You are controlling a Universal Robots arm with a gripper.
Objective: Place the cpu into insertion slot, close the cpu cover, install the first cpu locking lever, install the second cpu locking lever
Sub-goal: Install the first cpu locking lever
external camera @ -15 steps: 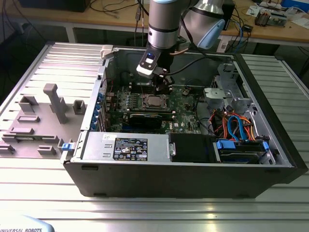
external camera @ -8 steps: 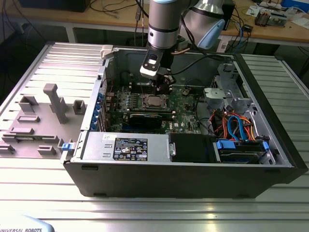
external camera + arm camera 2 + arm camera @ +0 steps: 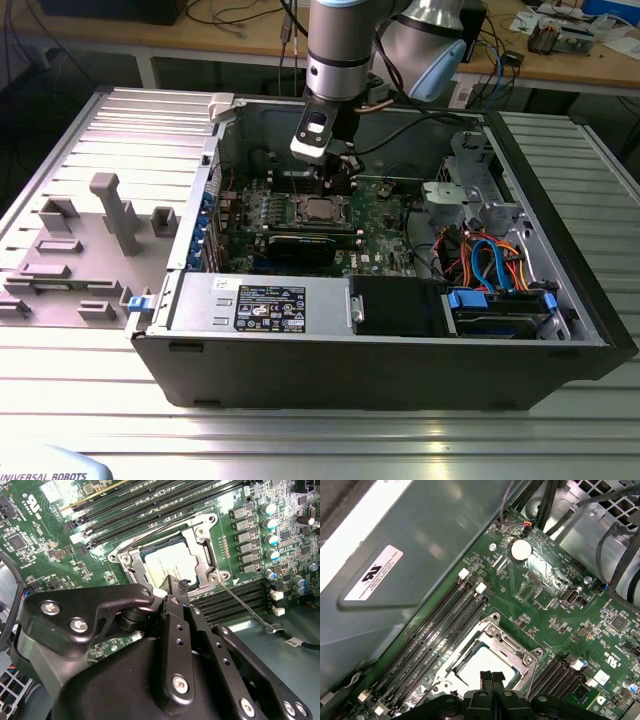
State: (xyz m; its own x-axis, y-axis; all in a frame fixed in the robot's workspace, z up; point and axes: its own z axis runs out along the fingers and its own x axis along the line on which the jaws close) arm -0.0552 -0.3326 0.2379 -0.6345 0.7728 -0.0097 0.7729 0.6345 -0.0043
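At twelve o'clock from one graphics card [image 3: 300, 246] in the exterior view, one cpu [image 3: 320, 209] seated in the insertion slot [image 3: 125, 560], one cpu cover [image 3: 206, 555] down around it, one gripper [image 3: 490, 676] above, fingertips [image 3: 485, 676] pressed together, empty.

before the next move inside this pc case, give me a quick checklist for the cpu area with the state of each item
1. cpu seated flat inside its frame: ok.
2. cpu cover down around the chip: ok, it looks flat in both wrist views.
3. First lever at the cover's corner latched: not ok, it juts out, away from the cover.
4. Other lever on the side of the memory slots hooked: cannot tell.
5. Gripper free of any part: ok, shut and empty, by the cover's edge.
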